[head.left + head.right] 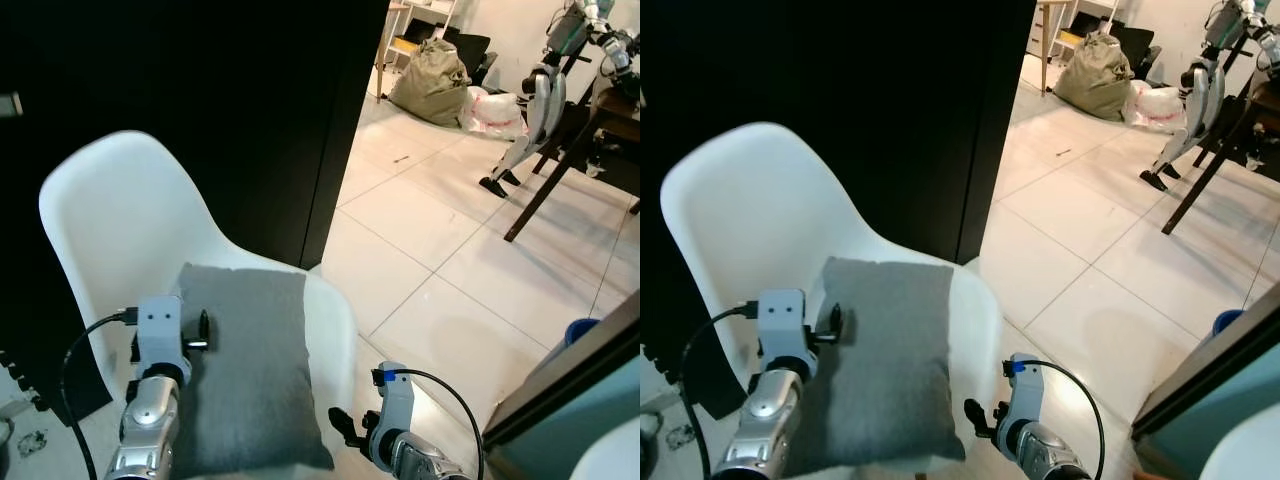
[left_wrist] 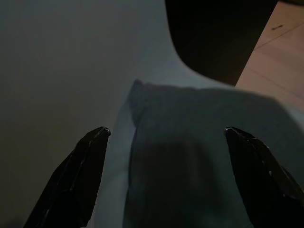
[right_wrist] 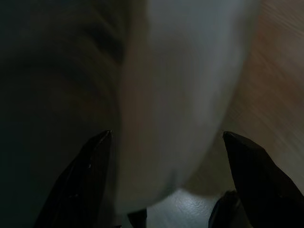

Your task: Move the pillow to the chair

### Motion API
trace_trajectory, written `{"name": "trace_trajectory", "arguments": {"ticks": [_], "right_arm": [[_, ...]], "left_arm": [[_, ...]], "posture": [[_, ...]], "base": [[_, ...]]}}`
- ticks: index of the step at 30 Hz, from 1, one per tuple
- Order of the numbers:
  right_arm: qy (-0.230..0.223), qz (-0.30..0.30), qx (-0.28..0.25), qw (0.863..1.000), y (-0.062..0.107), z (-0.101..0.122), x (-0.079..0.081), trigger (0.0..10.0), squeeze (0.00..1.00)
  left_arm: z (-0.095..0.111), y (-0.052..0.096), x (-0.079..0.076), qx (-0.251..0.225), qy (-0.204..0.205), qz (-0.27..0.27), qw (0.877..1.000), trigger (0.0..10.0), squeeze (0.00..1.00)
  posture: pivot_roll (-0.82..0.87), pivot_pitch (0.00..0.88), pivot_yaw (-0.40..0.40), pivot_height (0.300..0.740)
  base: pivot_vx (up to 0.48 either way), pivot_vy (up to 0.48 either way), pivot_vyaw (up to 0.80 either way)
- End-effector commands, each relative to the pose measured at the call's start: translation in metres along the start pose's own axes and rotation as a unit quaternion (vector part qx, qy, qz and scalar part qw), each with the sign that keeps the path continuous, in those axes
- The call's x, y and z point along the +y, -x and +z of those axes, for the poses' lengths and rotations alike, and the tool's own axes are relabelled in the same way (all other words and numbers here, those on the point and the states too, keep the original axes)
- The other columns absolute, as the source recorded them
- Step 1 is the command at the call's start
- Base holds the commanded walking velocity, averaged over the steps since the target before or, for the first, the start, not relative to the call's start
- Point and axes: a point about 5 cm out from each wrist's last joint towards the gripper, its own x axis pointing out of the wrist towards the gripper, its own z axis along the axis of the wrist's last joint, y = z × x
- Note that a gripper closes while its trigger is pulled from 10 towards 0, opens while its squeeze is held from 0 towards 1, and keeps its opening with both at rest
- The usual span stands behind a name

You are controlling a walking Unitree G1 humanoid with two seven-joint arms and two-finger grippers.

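Start at your left: the left gripper (image 2: 164, 142) hangs over the near-left part of the pillow (image 1: 250, 360), its two black fingers (image 2: 76, 175) spread wide, one over the bare seat and one over the cloth, pinching nothing. The grey pillow already lies flat on the seat of the white chair (image 1: 110, 210), running from about the centre of the head view down toward 6 o'clock, its far edge below the chair back. So the move itself looks done to you, or nearly so.

If you must shift it, judge it light and soft: it will sag and fold, not slide as a block. The cloth looks matte, so slipping is unlikely. Take it at an edge or corner, where the fingers can close on a fold of fabric.

Further right, at about 5 o'clock, the right gripper (image 3: 166, 175) sits low by the seat's front edge, fingers parted and holding nothing, tiled floor (image 1: 430, 220) beyond it.
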Motion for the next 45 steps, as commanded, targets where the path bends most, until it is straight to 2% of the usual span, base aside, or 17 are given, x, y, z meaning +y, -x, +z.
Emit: {"name": "trace_trajectory", "arguments": {"ticks": [1, 9, 13, 14, 15, 16, 18, 19, 22, 23, 25, 29, 30, 33, 34, 38, 45], "right_arm": [[-0.005, -0.011, 0.005, 1.0, 0.003, -0.004, -0.006, 10.0, 0.0], [-0.004, -0.025, 0.012, 1.0, 0.005, -0.008, -0.011, 10.0, 0.0], [-0.003, -0.034, 0.018, 0.999, 0.007, -0.011, -0.015, 10.0, 0.0], [-0.003, -0.034, 0.018, 0.999, 0.007, -0.011, -0.015, 10.0, 0.0], [-0.004, -0.039, 0.02, 0.999, 0.008, -0.013, -0.016, 10.0, 0.0], [-0.004, -0.039, 0.02, 0.999, 0.008, -0.013, -0.016, 10.0, 0.0], [-0.003, -0.062, 0.026, 0.998, 0.01, -0.018, -0.021, 10.0, 0.0], [-0.003, -0.062, 0.026, 0.998, 0.01, -0.018, -0.021, 10.0, 0.0], [0.005, -0.076, 0.028, 0.997, 0.012, -0.02, -0.024, 10.0, 0.0], [0.005, -0.076, 0.028, 0.997, 0.012, -0.02, -0.024, 10.0, 0.0], [0.016, -0.088, 0.038, 0.995, 0.013, -0.024, -0.027, 10.0, 0.0], [0.029, -0.096, 0.051, 0.994, 0.015, -0.03, -0.029, 10.0, 0.0], [0.04, -0.102, 0.061, 0.992, 0.017, -0.034, -0.031, 10.0, 0.0], [0.047, -0.105, 0.068, 0.991, 0.018, -0.037, -0.032, 10.0, 0.0], [0.052, -0.109, 0.075, 0.99, 0.02, -0.04, -0.034, 10.0, 0.0], [0.064, -0.113, 0.087, 0.988, 0.022, -0.045, -0.036, 10.0, 0.0], [0.075, -0.114, 0.093, 0.986, 0.022, -0.047, -0.035, 10.0, 0.0]], "left_arm": [[-0.003, 0.004, -0.01, 0.009, 0.01, -0.023, 1.0, 10.0, 0.0], [-0.006, 0.006, -0.017, 0.018, 0.02, -0.046, 0.999, 10.0, 0.0], [-0.018, 0.015, -0.028, 0.045, 0.042, -0.104, 0.993, 10.0, 0.0], [-0.018, 0.015, -0.028, 0.045, 0.042, -0.104, 0.993, 10.0, 0.0], [-0.028, 0.026, -0.036, 0.067, 0.052, -0.155, 0.984, 10.0, 0.0], [-0.028, 0.026, -0.036, 0.067, 0.052, -0.155, 0.984, 10.0, 0.0], [-0.05, 0.044, -0.037, 0.114, 0.065, -0.196, 0.972, 10.0, 0.0], [-0.05, 0.044, -0.037, 0.114, 0.065, -0.196, 0.972, 10.0, 0.0], [-0.074, 0.059, -0.028, 0.165, 0.071, -0.184, 0.966, 10.0, 0.0], [-0.074, 0.059, -0.028, 0.165, 0.071, -0.184, 0.966, 10.0, 0.0], [-0.094, 0.072, -0.019, 0.216, 0.082, -0.16, 0.96, 10.0, 0.0], [-0.114, 0.089, -0.009, 0.267, 0.095, -0.132, 0.95, 10.0, 0.0], [-0.124, 0.1, -0.002, 0.295, 0.11, -0.111, 0.943, 10.0, 0.0], [-0.131, 0.108, 0.003, 0.314, 0.121, -0.093, 0.937, 10.0, 0.0], [-0.137, 0.115, 0.009, 0.332, 0.128, -0.073, 0.932, 10.0, 0.0], [-0.148, 0.13, 0.021, 0.365, 0.152, -0.028, 0.918, 10.0, 0.0], [-0.157, 0.143, 0.026, 0.394, 0.167, -0.002, 0.904, 10.0, 0.0]], "posture": [[0.27, 0.0, -0.176, 0.671], [0.27, 0.0, -0.175, 0.701], [0.26, 0.0, -0.17, 0.721], [0.26, 0.0, -0.17, 0.721], [0.26, 0.0, -0.167, 0.731], [0.26, 0.0, -0.167, 0.731], [0.26, 0.0, -0.162, 0.74], [0.26, 0.0, -0.162, 0.74], [0.26, 0.0, -0.16, 0.74], [0.26, 0.0, -0.16, 0.74], [0.26, 0.0, -0.159, 0.74], [0.26, 0.0, -0.159, 0.74], [0.26, 0.0, -0.16, 0.74], [0.26, 0.0, -0.16, 0.74], [0.27, 0.0, -0.161, 0.74], [0.27, 0.0, -0.163, 0.74], [0.27, 0.0, -0.16, 0.74]], "base": [[0.0, 0.0, 0.0], [0.0, 0.0, 0.0], [0.0, 0.0, 0.0], [0.0, 0.0, 0.0], [0.0, 0.0, 0.0], [0.0, 0.0, 0.0], [0.0, 0.0, 0.0], [0.0, 0.0, 0.0], [0.0, 0.0, 0.0], [0.0, 0.0, 0.0], [0.0, 0.0, 0.0], [0.0, 0.0, 0.0], [-0.247, 0.0, 0.0], [-0.259, 0.0, 0.0], [-0.311, 0.0, 0.0], [-0.317, 0.0, 0.0], [-0.357, 0.0, 0.0]]}}
